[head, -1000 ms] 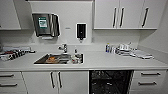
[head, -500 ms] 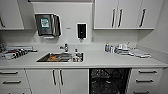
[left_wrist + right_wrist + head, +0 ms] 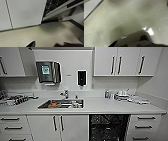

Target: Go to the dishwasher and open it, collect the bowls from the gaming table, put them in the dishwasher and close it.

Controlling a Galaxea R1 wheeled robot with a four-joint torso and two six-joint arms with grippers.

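The dishwasher (image 3: 109, 127) stands open under the counter, right of the sink; its dark inside with racks shows. In the left wrist view its lowered door (image 3: 62, 9) juts out above the speckled floor, with the racks (image 3: 53, 3) behind it. My left gripper (image 3: 50, 44) hangs low over the floor in front of the white cupboard doors (image 3: 25, 12), open, with bare floor between its dark fingertips (image 3: 32, 44). The right wrist view looks down on pale speckled floor (image 3: 127, 16). The bowls and the gaming table are out of view.
A steel sink (image 3: 61, 104) with items in it is set in the white counter (image 3: 100, 107). Bottles and dishes (image 3: 120, 95) stand at the right, clutter (image 3: 15, 99) at the left. White cupboard doors and drawers (image 3: 146, 127) flank the dishwasher; wall cupboards (image 3: 122, 60) hang above.
The whole head picture has shifted very slightly, so the camera has moved a little. Nothing in the kitchen has moved; the dishwasher stays open.
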